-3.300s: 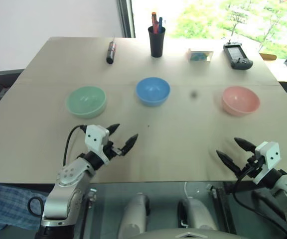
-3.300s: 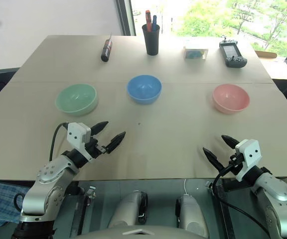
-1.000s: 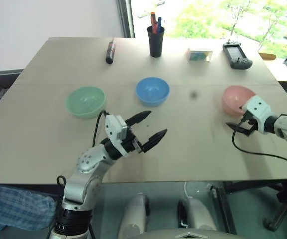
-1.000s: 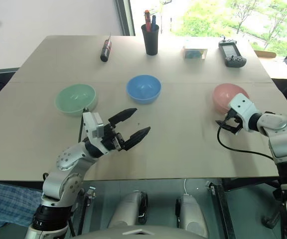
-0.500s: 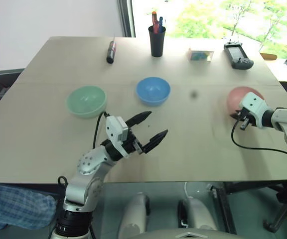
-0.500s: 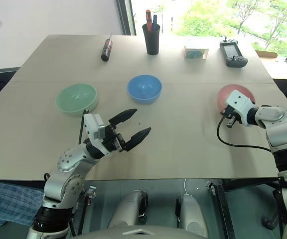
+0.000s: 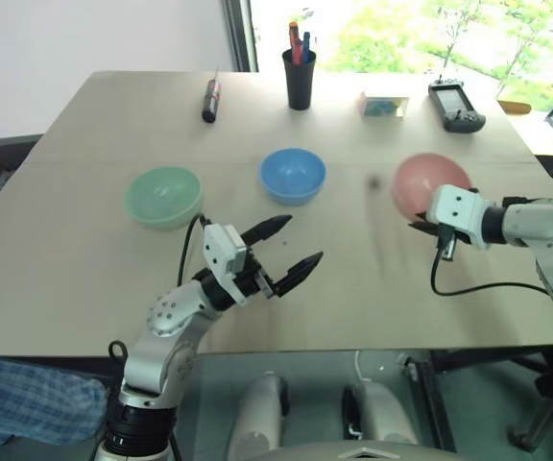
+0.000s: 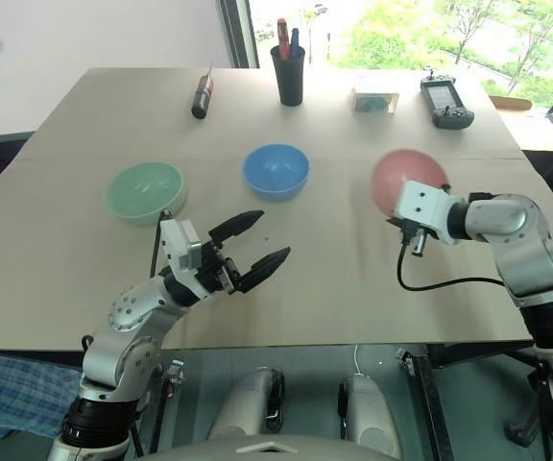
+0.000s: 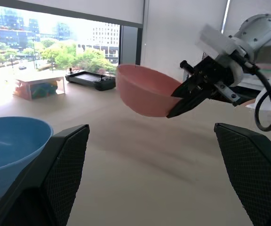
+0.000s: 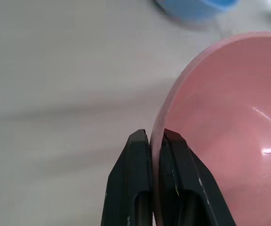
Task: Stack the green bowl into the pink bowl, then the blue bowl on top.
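Left eye view: the big tan table (image 7: 84, 279) carries everything, and what has changed on it is the pink bowl (image 7: 428, 184). A second ago it sat flat near the table's right edge; now it is off the wood, tilted up on edge and carried inward toward the middle, still well apart from the blue bowl (image 7: 293, 176). My right gripper (image 10: 155, 136) did that: its fingers were spread around the rim a second ago and are now pinched tight on the rim, one finger inside the wall and one outside, as the right wrist view shows. My left gripper (image 7: 288, 244) hangs above the near part of the table with its fingers spread wide and nothing between them, higher and further toward the middle than before.

The green bowl (image 7: 164, 196) sits upright on the left and the blue bowl upright in the centre, both untouched. I judge this means the base of the stack is being brought closer to the other two; no stacking has begun. At the far edge stand a black pen cup (image 7: 299, 78), a dark screwdriver-like tool (image 7: 209, 100) and a handheld controller (image 7: 457, 105).
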Available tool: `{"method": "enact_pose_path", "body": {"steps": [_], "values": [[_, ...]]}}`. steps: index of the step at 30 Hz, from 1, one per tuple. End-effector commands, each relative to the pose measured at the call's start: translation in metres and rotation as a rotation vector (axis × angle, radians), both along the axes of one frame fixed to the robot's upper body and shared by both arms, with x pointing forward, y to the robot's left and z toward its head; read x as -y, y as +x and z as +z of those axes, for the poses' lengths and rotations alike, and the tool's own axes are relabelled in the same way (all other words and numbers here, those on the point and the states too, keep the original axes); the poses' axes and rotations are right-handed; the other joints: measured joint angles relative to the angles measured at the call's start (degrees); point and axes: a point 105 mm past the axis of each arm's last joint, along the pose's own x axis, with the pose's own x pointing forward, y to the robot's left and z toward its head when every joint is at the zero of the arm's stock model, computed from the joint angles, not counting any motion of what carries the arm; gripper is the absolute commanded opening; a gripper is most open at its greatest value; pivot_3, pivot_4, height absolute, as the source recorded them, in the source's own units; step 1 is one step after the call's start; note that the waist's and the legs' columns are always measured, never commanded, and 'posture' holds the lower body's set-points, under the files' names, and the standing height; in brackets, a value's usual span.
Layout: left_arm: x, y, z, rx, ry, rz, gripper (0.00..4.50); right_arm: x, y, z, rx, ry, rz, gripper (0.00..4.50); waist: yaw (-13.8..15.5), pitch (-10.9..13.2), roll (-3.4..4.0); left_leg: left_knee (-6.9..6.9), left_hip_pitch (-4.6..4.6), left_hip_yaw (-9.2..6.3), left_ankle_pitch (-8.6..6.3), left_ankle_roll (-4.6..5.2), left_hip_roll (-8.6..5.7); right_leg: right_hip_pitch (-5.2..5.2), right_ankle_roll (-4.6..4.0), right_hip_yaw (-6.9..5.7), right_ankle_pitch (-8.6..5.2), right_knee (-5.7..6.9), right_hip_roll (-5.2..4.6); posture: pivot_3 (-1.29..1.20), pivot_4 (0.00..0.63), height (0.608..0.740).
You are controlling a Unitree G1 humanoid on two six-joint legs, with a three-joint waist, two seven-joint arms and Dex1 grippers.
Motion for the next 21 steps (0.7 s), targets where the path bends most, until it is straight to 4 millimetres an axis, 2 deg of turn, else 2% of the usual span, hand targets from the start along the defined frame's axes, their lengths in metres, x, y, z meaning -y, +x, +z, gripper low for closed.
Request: {"method": "enact_pose_path", "body": {"steps": [1,5,12,13,14,15,17,21], "values": [[0.001,-0.003,0.008,0.042,-0.010,-0.009,4.50,-0.039,-0.033,-0.006,-0.032,-0.021,0.129,0.03,0.02,0.00,-0.01,0.01,0.00,-0.03,0.00,0.00,0.00,0.00,0.00,-0.01,0.00,0.00,-0.01,0.00,0.150,0.740],[0.001,-0.002,0.008,0.041,-0.010,-0.012,4.50,-0.065,-0.049,-0.019,-0.089,-0.019,0.161,0.03,-0.03,0.00,-0.01,0.05,-0.03,-0.11,0.00,0.00,-0.01,0.00,0.00,-0.02,0.00,0.00,-0.05,0.00,0.150,0.740],[0.003,-0.001,0.007,0.037,-0.006,-0.023,4.50,-0.086,-0.040,-0.034,-0.089,-0.071,0.149,0.03,-0.07,0.00,-0.01,0.16,-0.03,-0.12,0.00,0.00,-0.01,0.00,-0.02,-0.07,-0.01,0.06,-0.04,0.00,0.150,0.740],[0.003,-0.001,0.007,0.037,-0.005,-0.025,4.50,-0.087,-0.038,-0.036,-0.090,-0.077,0.146,0.77,-0.02,0.00,-0.01,0.17,-0.03,-0.11,0.00,0.00,-0.01,0.00,-0.02,-0.07,-0.01,0.07,-0.04,0.00,0.150,0.740],[0.003,-0.001,0.007,0.037,-0.004,-0.026,4.50,-0.087,-0.037,-0.037,-0.090,-0.082,0.144,0.92,0.02,0.00,-0.01,0.17,-0.05,-0.10,0.00,0.00,-0.01,0.00,-0.02,-0.09,-0.01,0.07,-0.04,0.00,0.150,0.740],[0.003,-0.001,0.007,0.038,-0.003,-0.026,4.50,-0.087,-0.036,-0.038,-0.089,-0.089,0.143,1.49,0.01,0.00,-0.01,0.17,-0.06,-0.10,0.00,0.00,-0.02,0.00,-0.02,-0.10,-0.01,0.07,-0.04,0.00,0.150,0.740],[0.003,-0.001,0.007,0.037,-0.001,-0.025,4.50,-0.087,-0.034,-0.038,-0.088,-0.092,0.137,2.05,-0.03,0.00,-0.01,0.18,-0.07,-0.09,0.00,0.00,-0.02,0.00,-0.02,-0.09,-0.01,0.07,-0.04,0.00,0.150,0.740],[0.002,-0.001,0.007,0.037,0.004,-0.025,4.50,-0.090,-0.036,-0.029,-0.103,-0.039,0.133,3.53,-0.09,0.00,-0.01,0.18,-0.07,-0.09,0.00,0.00,-0.01,0.00,-0.02,-0.10,0.00,0.07,-0.03,0.00,0.150,0.740]]}}
